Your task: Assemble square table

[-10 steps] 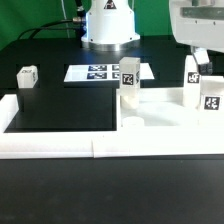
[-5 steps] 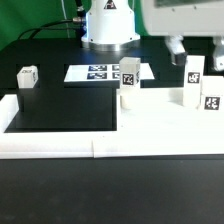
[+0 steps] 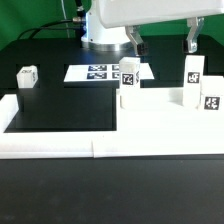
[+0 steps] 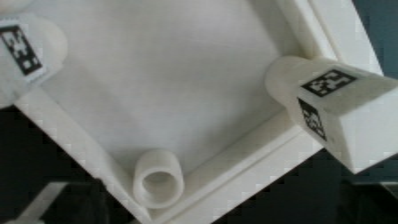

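Open and gripping nothing, the pincer (image 3: 162, 42) is hanging with its two fingers spread wide above the near half of the square plate (image 3: 165, 115), which is lying flat against the border rail (image 3: 60, 148) on the exterior view's right.

Judging by how things are standing, the table is looking well under way: a leg (image 3: 129, 83) is standing upright at the plate's far corner nearest the tag sheet (image 3: 105, 72), and two more legs (image 3: 194, 78) are standing at the plate's right-hand corners, one (image 3: 211, 101) in front of the other. Whether any is seated fully in its socket cannot be told. A fourth leg (image 3: 27, 76) is lying well apart from the plate, beyond the rail on the exterior view's left, so it is probably waiting to be fetched and fitted.

Every leg is carrying a black-and-white square tag, as is the sheet; these are patterns only. No brand or readable writing is showing.
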Motion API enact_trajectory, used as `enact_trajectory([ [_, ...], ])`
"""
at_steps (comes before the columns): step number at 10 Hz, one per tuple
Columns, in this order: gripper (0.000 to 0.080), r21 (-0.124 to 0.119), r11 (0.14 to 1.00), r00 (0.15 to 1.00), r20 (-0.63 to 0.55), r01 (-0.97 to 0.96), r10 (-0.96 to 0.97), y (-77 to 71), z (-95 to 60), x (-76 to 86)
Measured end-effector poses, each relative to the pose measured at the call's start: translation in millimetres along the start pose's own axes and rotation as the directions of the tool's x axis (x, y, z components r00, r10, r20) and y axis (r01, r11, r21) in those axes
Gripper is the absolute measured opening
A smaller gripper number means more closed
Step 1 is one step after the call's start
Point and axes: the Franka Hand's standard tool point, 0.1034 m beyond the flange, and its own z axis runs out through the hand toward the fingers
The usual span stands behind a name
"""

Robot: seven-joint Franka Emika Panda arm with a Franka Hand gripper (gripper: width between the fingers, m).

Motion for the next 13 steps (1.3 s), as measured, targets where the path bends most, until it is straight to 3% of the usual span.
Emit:
enact_trajectory([
  [2, 0.0649, -0.001, 0.995, 0.995, 0.0, 0.096, -0.096, 0.4, 0.2, 0.2],
  [4, 0.0649, -0.005, 0.939, 0.939, -0.004, 0.344, -0.344, 8.8, -1.1, 0.1],
  [7, 0.0649, -0.016, 0.715, 0.715, 0.003, 0.699, -0.699, 111.1, -25.6, -25.8],
  [8, 0.0649, -0.01, 0.67, 0.67, 0.006, 0.742, -0.742, 148.9, -30.4, -32.2],
  [9, 0.0649, -0.011, 0.656, 0.657, 0.007, 0.754, -0.754, 175.7, -33.3, -29.8],
  [10, 0.0649, -0.015, 0.665, 0.665, 0.004, 0.747, -0.747, 189.1, -34.6, -24.5],
  [13, 0.0649, -0.01, 0.675, 0.675, 0.043, 0.737, -0.736, 184.5, -32.5, -29.3],
])
